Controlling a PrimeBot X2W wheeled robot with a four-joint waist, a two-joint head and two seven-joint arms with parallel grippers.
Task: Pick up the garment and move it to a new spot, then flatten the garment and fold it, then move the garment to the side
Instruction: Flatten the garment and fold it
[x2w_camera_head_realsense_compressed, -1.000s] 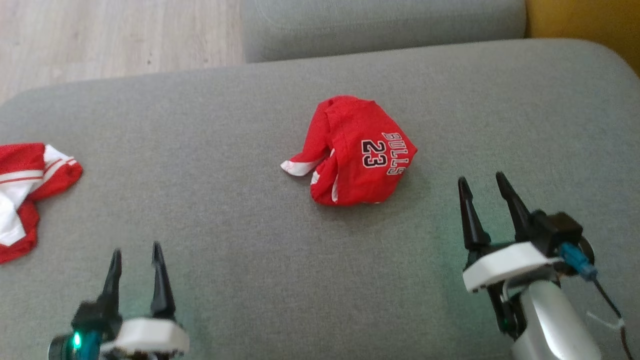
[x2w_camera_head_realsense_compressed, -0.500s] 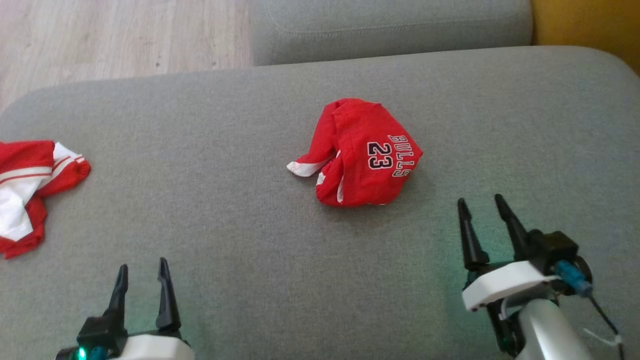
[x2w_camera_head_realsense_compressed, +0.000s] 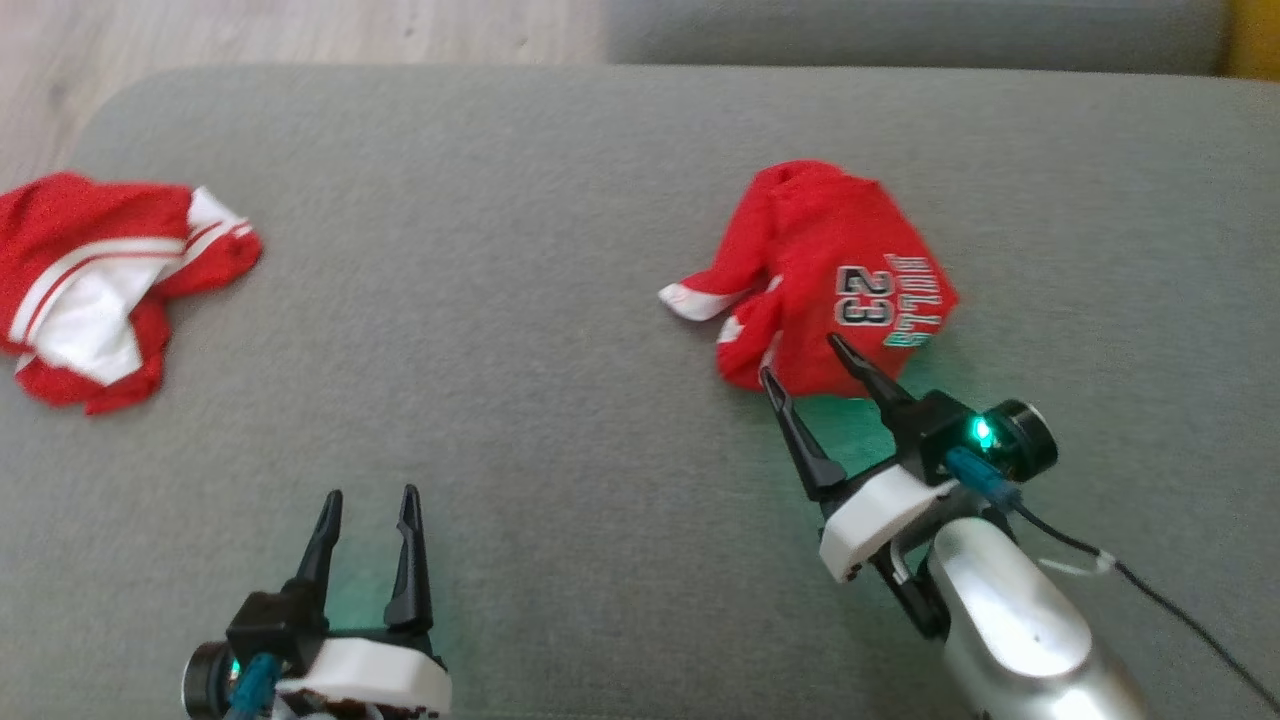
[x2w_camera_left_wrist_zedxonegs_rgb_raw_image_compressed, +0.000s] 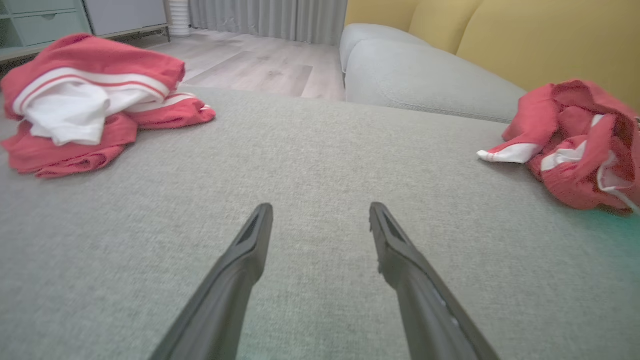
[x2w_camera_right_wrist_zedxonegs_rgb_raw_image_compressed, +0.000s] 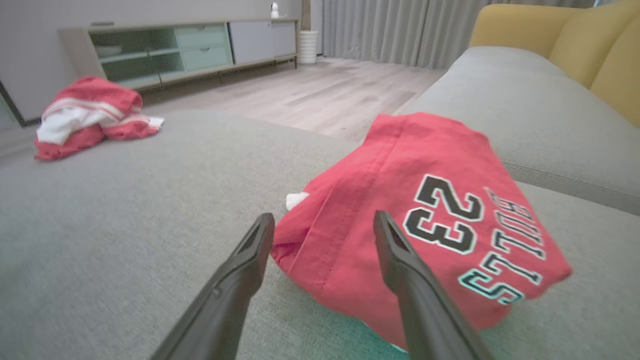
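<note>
Underneath everything lies a grey, coarsely woven sofa cushion (x2w_camera_head_realsense_compressed: 520, 300), with pale wood floor (x2w_camera_right_wrist_zedxonegs_rgb_raw_image_compressed: 340, 95), a low sideboard (x2w_camera_right_wrist_zedxonegs_rgb_raw_image_compressed: 190, 50), grey curtains (x2w_camera_right_wrist_zedxonegs_rgb_raw_image_compressed: 390, 30) and a yellow backrest (x2w_camera_right_wrist_zedxonegs_rgb_raw_image_compressed: 575, 45) beyond. The garment (x2w_camera_head_realsense_compressed: 830, 270), a crumpled red jersey printed "BULLS 23", sits right of centre. The right gripper (x2w_camera_head_realsense_compressed: 798, 356) is spread wide at its near edge. The left gripper (x2w_camera_head_realsense_compressed: 370, 492) is likewise parted, over bare fabric. A red-and-white bundle (x2w_camera_head_realsense_compressed: 110, 280) lies far left.
</note>
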